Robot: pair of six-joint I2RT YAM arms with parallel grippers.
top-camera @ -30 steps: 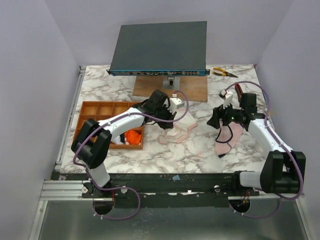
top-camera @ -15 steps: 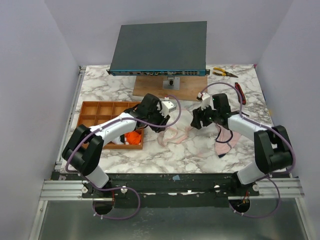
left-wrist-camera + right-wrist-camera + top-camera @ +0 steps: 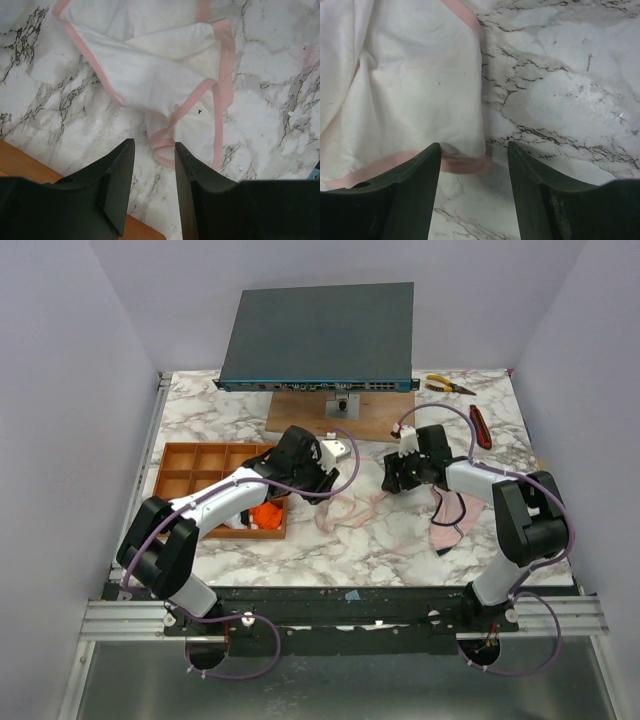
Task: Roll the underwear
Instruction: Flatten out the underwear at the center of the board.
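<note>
Spreading step: white, pink-edged cloth underwear (image 3: pixel 347 508) at frame centre. Left gripper (image 3: pixel 152 150) and right gripper (image 3: pixel 472 150) parted, empty. Next, probably: pinch edge, roll.

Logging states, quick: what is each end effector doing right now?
Left end effector: open, holding nothing, tips at the pink-trimmed white underwear.
Right end effector: open, holding nothing, over that underwear's hem.

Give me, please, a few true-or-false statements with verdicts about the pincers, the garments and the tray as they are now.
1. The left pincer is clamped on the cream garment. False: its jaws stand open, gripping nothing.
2. The right pincer is open over that garment's edge. True.
3. An orange garment lies in the tray. True.
4. The pliers lie in the tray. False: they lie on the table, far right.
</note>
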